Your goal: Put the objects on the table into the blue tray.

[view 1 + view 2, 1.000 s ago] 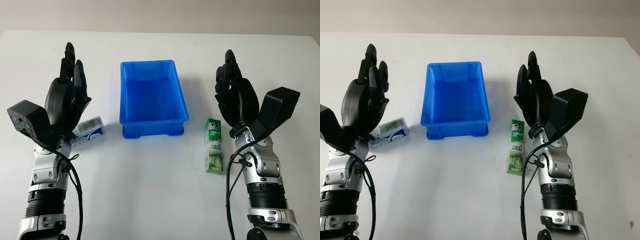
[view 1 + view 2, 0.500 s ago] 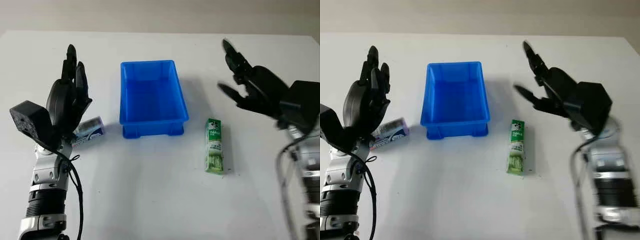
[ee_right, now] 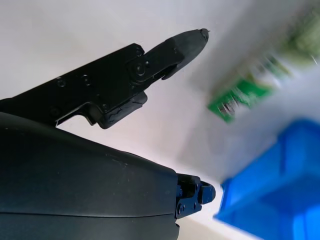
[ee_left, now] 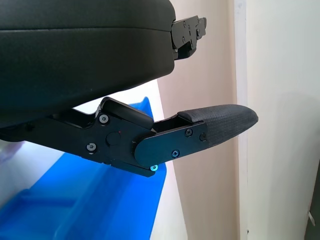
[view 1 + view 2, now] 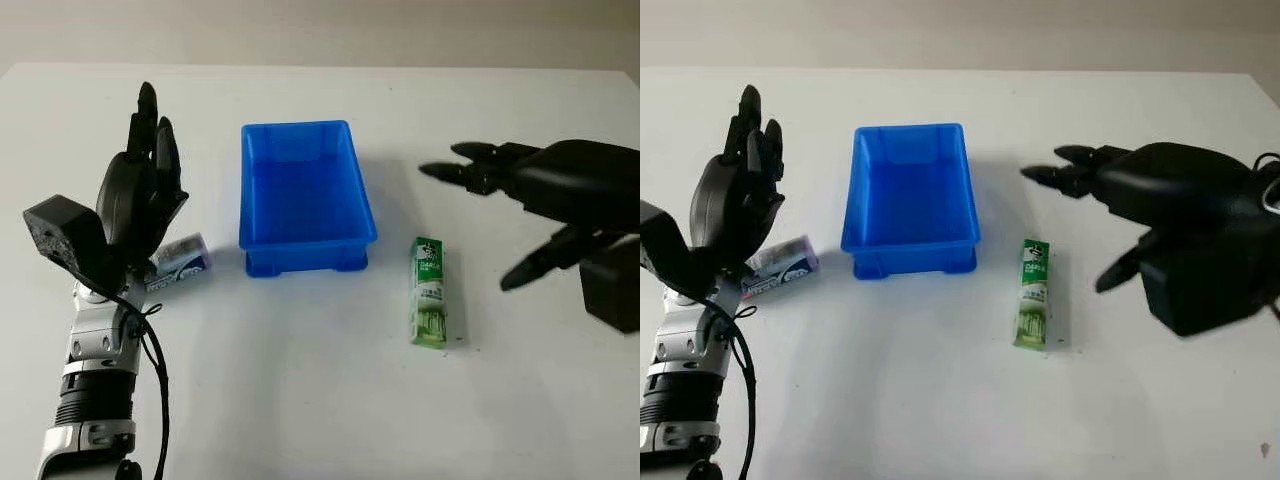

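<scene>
The blue tray (image 5: 305, 192) stands mid-table with nothing visible inside it. A green-and-white box (image 5: 430, 292) lies flat on the table to its right. A small white-and-blue packet (image 5: 180, 262) lies to its left, partly hidden behind my left hand (image 5: 140, 190). That hand is raised upright above the packet, open and holding nothing. My right hand (image 5: 520, 205) hangs above the table to the right of the green box (image 3: 250, 87), fingers pointing toward the tray (image 3: 272, 195), open and empty.
The table (image 5: 300, 400) is plain white, with its far edge meeting a beige wall. The left wrist view catches the tray's rim (image 4: 150, 200) and the wall beyond it.
My right hand has swung from upright down to a level reach and now hangs over the table right of the green box. The left hand has barely shifted.
</scene>
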### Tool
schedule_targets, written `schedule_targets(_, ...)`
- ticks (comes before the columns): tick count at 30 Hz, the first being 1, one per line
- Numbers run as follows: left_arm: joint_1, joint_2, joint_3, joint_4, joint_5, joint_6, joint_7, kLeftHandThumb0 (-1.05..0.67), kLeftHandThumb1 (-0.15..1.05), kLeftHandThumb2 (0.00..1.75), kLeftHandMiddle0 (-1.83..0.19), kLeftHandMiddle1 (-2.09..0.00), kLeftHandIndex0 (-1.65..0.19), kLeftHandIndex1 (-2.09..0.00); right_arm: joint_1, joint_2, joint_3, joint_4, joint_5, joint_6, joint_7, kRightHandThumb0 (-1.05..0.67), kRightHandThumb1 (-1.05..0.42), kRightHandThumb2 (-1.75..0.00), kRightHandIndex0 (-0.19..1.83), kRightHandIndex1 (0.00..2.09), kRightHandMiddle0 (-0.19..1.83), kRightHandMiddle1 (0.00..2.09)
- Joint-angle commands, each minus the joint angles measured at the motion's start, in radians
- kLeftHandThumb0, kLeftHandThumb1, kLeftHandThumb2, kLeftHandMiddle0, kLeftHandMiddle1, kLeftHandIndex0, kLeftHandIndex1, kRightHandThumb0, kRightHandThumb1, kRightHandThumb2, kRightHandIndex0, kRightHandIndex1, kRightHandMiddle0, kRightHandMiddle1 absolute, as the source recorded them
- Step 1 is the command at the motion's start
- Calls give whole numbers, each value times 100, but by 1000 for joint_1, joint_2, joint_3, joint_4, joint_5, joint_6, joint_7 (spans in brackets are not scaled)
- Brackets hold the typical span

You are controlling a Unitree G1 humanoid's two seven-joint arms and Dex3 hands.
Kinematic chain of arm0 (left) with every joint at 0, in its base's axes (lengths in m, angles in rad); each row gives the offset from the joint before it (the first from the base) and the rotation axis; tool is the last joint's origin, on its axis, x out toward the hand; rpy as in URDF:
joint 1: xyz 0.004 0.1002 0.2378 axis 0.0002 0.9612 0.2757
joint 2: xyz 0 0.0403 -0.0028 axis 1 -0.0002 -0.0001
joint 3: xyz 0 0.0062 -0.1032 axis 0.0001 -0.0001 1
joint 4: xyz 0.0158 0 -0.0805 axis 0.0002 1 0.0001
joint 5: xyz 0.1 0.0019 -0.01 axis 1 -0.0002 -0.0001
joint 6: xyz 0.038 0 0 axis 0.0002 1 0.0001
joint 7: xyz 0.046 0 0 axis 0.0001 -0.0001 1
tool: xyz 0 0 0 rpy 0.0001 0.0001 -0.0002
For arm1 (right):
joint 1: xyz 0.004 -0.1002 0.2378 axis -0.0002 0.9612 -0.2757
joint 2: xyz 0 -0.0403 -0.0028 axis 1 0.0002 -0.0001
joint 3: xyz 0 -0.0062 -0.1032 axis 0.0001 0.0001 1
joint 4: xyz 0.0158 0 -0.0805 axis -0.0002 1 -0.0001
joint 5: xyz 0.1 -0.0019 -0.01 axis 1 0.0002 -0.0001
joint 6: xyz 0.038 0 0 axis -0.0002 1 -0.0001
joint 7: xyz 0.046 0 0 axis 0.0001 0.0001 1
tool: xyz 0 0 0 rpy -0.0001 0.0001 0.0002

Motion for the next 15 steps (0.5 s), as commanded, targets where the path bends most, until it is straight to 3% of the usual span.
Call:
schedule_targets(1, -18, 10, -3, 2, 9, 5, 3, -80, 105, 71, 19, 0, 19, 0, -11, -26, 24, 42, -33, -76, -27, -53, -81, -6, -1, 6, 3, 5)
schedule_targets(10, -11, 10, 0, -7, 10, 11, 5, -80, 105, 71, 19, 0, 19, 0, -55, 16, 106, 243, -170, -430, -256, -43, -80, -5, 11, 9, 13, 9)
schedule_targets(15, -8, 13, 1, -9, 7, 18, 1, -80, 105, 71, 19, 0, 19, 0, -90, 50, 142, 330, -152, -536, -317, -36, -92, -9, 19, 11, 20, 11)
